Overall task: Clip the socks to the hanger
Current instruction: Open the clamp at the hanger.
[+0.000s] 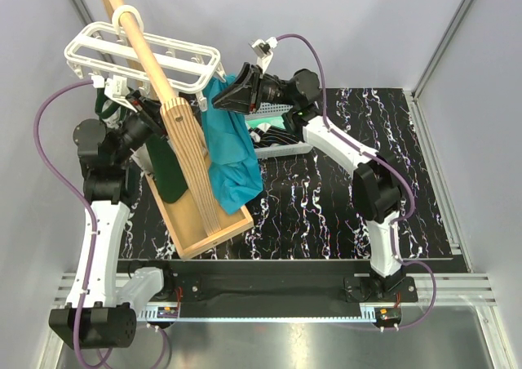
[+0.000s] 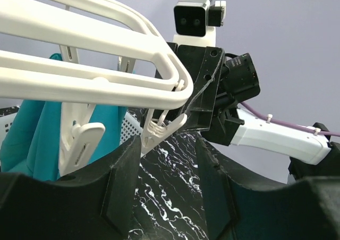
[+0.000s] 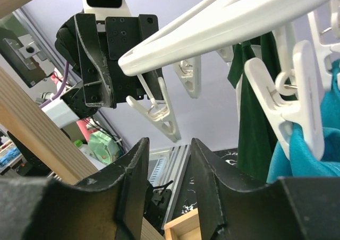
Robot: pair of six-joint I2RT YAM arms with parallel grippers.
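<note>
Since the left gripper and right gripper both hover half-open and empty just under the hanger, I'd guess grabbing the hanger comes next.

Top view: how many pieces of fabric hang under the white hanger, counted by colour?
Teal cloth: 1
Dark green garment: 1
Total under the hanger: 2
</note>
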